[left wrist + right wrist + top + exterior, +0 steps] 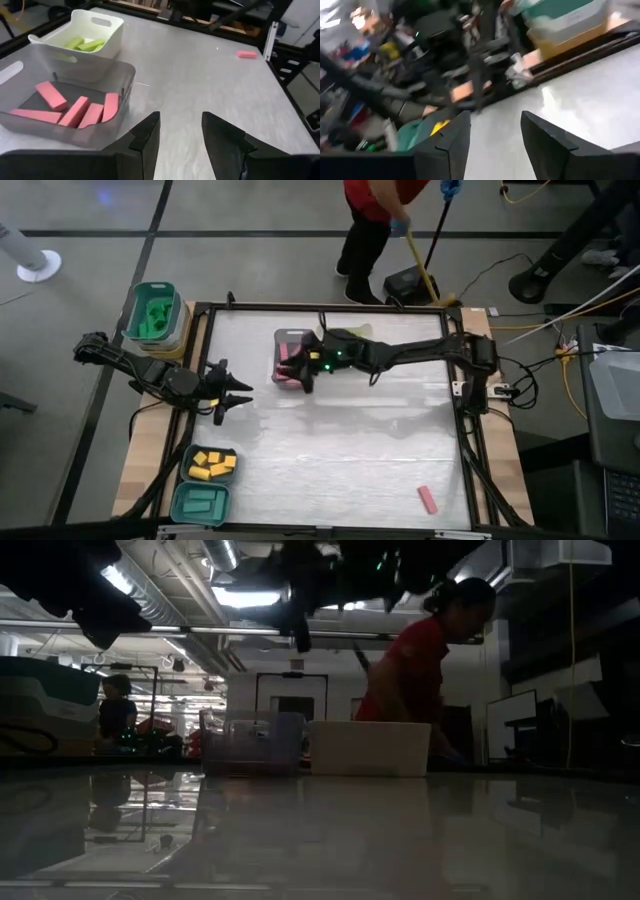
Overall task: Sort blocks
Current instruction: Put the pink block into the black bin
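Several pink blocks (pixel 75 110) lie flat in a grey tray (pixel 75 65) at the table's far middle (pixel 283 336). Light green blocks (pixel 87 45) lie in a white tray (pixel 100 22) beside it. One pink block (pixel 427 499) lies loose near the table's near right corner (pixel 246 54). Yellow blocks (pixel 212 465) fill a tray at the near left. My right gripper (pixel 305 380) hangs open and empty over the grey tray's near side (pixel 492 135). My left gripper (pixel 240 395) is open and empty by the left edge, pointing across the table (pixel 180 130).
A teal tray (pixel 200 503) sits at the near left corner, and a green bin (pixel 152 310) stands off the far left corner. A person in red (pixel 372 220) sweeps beyond the far edge. Bare tabletop (pixel 340 450) spans the middle and near side.
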Available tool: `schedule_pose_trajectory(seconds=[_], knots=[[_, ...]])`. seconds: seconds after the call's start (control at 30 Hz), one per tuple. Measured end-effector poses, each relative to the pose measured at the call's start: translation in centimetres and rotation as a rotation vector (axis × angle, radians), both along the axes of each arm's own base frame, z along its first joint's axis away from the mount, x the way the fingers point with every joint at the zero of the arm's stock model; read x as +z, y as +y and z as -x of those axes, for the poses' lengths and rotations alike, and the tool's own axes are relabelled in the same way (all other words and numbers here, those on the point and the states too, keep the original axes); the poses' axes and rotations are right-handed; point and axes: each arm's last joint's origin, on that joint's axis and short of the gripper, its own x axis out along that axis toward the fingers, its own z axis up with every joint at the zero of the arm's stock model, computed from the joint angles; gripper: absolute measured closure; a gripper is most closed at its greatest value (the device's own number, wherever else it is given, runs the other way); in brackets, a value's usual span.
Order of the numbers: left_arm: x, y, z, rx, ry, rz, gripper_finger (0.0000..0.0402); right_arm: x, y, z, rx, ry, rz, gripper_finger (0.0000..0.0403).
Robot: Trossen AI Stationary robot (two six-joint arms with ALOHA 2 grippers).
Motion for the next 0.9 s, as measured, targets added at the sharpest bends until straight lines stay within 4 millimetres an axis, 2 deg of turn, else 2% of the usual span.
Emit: schedule_pose_trajectory(seconds=[0.2, 0.43, 0.6, 0.9], knots=[[-0.1, 0.0, -0.1, -0.03, -0.023, -0.073, 0.0268, 3.0, 3.0, 2.4, 0.079, 0.165, 0.017, 0.023], [-2.5, 0.6, -0.5, 0.012, -0.155, -0.101, 0.0268, 4.5, 7.5, 6.4, 0.107, 0.424, 0.038, 0.0231], [-4.1, 1.4, -0.2, 0.037, -0.149, -0.072, 0.0268, 3.9, 11.2, 9.0, 0.128, 0.661, -0.079, 0.0231], [-3.4, 2.9, 0.4, 0.101, -0.208, -0.176, 0.0268, 1.9, 17.1, 14.4, -0.011, 1.145, -0.253, 0.0231]])
